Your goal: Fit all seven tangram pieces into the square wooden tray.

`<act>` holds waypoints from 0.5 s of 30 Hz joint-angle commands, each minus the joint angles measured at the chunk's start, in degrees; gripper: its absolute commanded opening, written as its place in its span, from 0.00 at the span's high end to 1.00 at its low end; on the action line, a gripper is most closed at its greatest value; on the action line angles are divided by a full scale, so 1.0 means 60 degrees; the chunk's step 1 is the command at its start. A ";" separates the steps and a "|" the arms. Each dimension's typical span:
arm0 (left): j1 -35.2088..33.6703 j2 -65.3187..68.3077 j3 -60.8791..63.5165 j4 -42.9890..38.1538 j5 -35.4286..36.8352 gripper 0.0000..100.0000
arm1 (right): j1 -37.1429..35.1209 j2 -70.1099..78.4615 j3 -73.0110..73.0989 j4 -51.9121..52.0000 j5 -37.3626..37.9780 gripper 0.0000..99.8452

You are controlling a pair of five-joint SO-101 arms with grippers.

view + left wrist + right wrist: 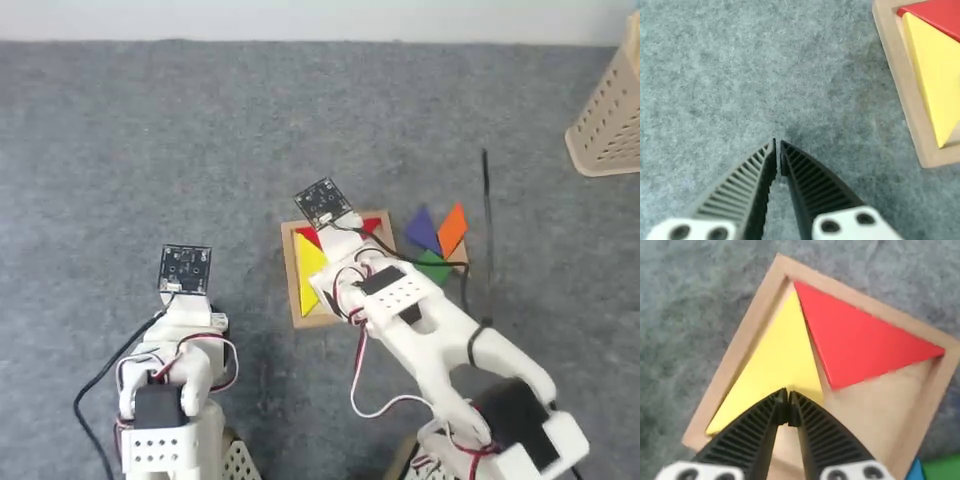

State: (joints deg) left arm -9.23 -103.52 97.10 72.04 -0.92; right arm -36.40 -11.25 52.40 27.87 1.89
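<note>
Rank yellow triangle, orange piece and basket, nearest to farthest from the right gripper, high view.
1. The yellow triangle, in the tray at the right gripper.
2. The orange piece, beside the tray.
3. The basket, far corner.

At frame centre sits the tray (291, 275), two triangles (309, 268) touching inside it, along its left and upper edges. Several loose pieces (432, 262) cluster just right of it. A basket (610, 110) stands upper right.
</note>
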 commanded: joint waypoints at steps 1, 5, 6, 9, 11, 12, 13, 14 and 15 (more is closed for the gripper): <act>0.0044 -0.0176 -0.0095 0.0059 -0.0029 0.98 | 0.0154 -0.1692 -0.0352 0.1048 0.0117 0.99; 0.0044 -0.0176 -0.0095 0.0059 -0.0029 0.98 | 0.0623 -0.3289 -0.0322 0.2029 0.0132 0.99; 0.0044 -0.0176 -0.0095 0.0059 -0.0029 0.98 | 0.0813 -0.3524 -0.0249 0.2103 0.0132 0.99; 0.0044 -0.0176 -0.0095 0.0059 -0.0029 0.98 | 0.1048 -0.3597 0.0044 0.1722 0.0147 0.99; 0.0044 -0.0176 -0.0095 0.0059 -0.0029 0.98 | 0.0945 -0.3260 0.0205 0.1282 0.0147 0.99; 0.0044 -0.0176 -0.0095 0.0059 -0.0029 0.98 | 0.0828 -0.2996 0.0205 0.1077 0.0147 0.99; 0.0044 -0.0176 -0.0095 0.0059 -0.0029 0.98 | 0.0725 -0.2703 0.0205 0.0930 0.0147 0.99; 0.0044 -0.0176 -0.0095 0.0059 -0.0029 0.98 | 0.0608 -0.2381 0.0205 0.0769 0.0147 0.99; 0.0044 -0.0176 -0.0095 0.0059 -0.0029 0.98 | 0.0505 -0.2059 0.0190 0.0593 0.0161 0.99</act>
State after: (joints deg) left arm -9.14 -103.52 97.10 72.04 -0.92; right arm -31.74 -27.34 54.24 34.64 2.07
